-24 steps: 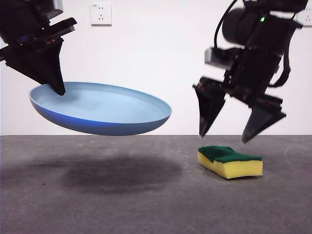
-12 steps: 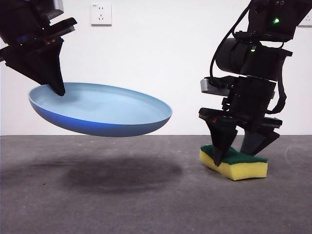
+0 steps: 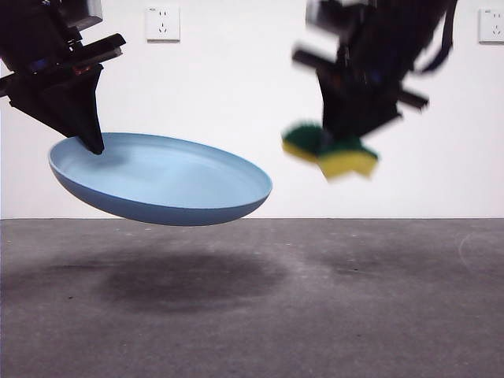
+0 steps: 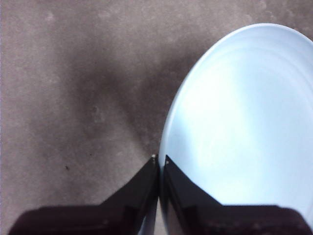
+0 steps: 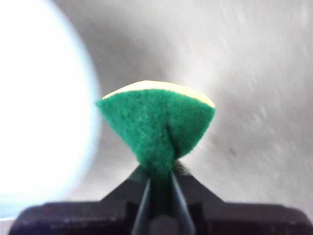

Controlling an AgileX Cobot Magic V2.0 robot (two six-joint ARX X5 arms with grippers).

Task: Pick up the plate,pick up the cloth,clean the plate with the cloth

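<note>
The light-blue plate (image 3: pixel 161 179) hangs tilted above the table at the left. My left gripper (image 3: pixel 93 143) is shut on its rim, and the left wrist view shows the plate (image 4: pixel 239 127) with that gripper (image 4: pixel 160 159) pinching its edge. At the upper right, motion-blurred, my right gripper (image 3: pixel 339 138) is shut on the cloth (image 3: pixel 329 151), a yellow sponge with a green layer, held well above the table and to the right of the plate. In the right wrist view the cloth (image 5: pixel 157 122) is squeezed between the jaws of the right gripper (image 5: pixel 160 181), and the plate (image 5: pixel 39 107) shows as a bright blur.
The grey table (image 3: pixel 315 315) carries only the plate's shadow. A white wall with a socket (image 3: pixel 163 22) stands behind.
My right gripper closed on the cloth and lifted it off the table, moving up and left toward the plate. The plate and left gripper barely moved.
</note>
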